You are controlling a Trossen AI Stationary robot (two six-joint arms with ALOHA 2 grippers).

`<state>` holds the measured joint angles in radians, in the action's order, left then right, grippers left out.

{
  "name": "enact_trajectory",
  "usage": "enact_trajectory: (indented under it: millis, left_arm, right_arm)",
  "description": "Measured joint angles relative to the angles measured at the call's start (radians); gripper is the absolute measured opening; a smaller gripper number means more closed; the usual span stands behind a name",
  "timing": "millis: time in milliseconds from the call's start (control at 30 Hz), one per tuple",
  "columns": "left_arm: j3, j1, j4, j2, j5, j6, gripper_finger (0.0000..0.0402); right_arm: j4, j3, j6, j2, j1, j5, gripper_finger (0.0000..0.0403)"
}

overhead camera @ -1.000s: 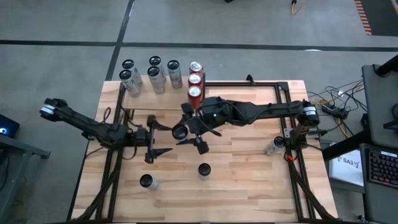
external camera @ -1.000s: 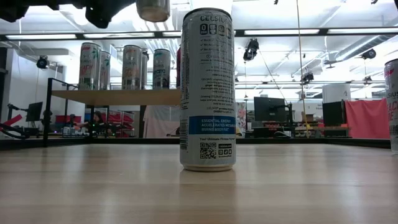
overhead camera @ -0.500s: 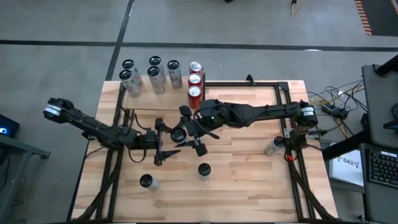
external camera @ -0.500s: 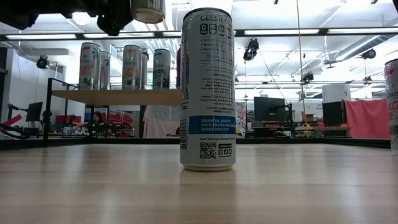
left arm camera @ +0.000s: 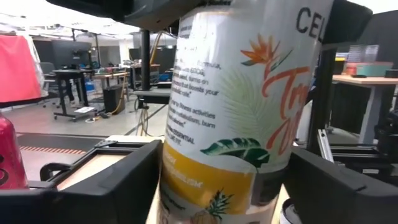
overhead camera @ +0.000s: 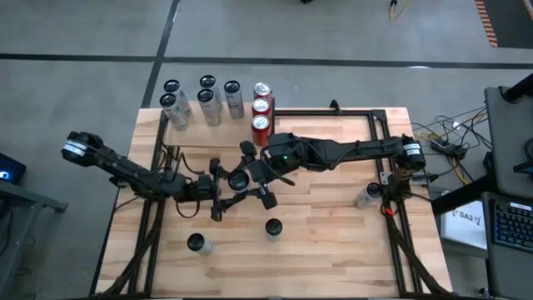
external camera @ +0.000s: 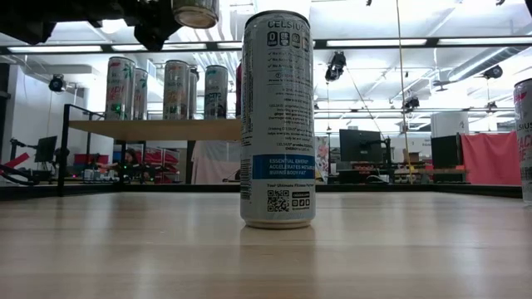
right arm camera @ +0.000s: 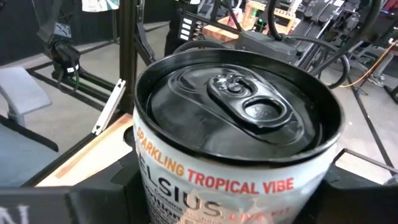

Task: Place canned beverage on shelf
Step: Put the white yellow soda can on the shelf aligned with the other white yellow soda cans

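Note:
A white canned beverage (overhead camera: 239, 180) with tropical print hangs upright above the table's middle, my right gripper (overhead camera: 250, 177) shut on it. My left gripper (overhead camera: 231, 187) reaches in from the table's left, open, one finger on each side of the can's lower body (left arm camera: 224, 155). In the low view only the can's bottom (external camera: 195, 12) shows, well above the tabletop. The shelf (overhead camera: 200, 135) stands at the far left with several cans upright on it; it also shows in the low view (external camera: 154, 129). My right gripper pinches the can's upper body (right arm camera: 186, 186) between its two fingers, just below the rim, coming about level from the table's right. The can is upright and lifted clear of the table. My left gripper's fingers (left arm camera: 124, 180) lie close against the can's lower sides; whether they touch it I cannot tell.
Two cans stand on the near part of the table (overhead camera: 271, 227) (overhead camera: 197, 243), and another (overhead camera: 366, 196) is by the right arm's base. In the low view one can (external camera: 277, 116) stands close in front. A black frame (overhead camera: 366, 117) runs around the tabletop.
My left gripper has moved toward the table's right and come up to the held can, so that its fingers now stand on both sides of the can's lower body. The can has stayed upright in the air.

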<state>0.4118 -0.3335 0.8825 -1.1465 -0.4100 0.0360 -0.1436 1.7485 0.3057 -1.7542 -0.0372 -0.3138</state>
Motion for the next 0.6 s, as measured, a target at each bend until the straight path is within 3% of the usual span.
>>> enact_trajectory:
  millis: [167, 300, 433, 600]
  left_arm:
    - [0.0, 0.001, -0.002, 0.002, -0.019, -0.008, 0.0234]
    - [-0.001, 0.001, -0.013, 0.003, -0.064, -0.017, 0.0234]
    - [-0.003, 0.002, -0.052, 0.026, -0.141, -0.024, 0.0234]
    - [-0.003, 0.002, -0.151, 0.101, -0.18, 0.018, 0.0234]
  right_arm:
    - [0.001, 0.0, -0.013, 0.0, 0.0, -0.003, 0.0242]
    - [0.006, 0.0, -0.048, 0.001, 0.002, 0.018, 0.0289]
    - [-0.005, 0.002, -0.071, 0.016, 0.0, 0.123, 0.0337]
    - [-0.104, 0.067, -0.08, 0.018, 0.0, 0.227, 0.0355]
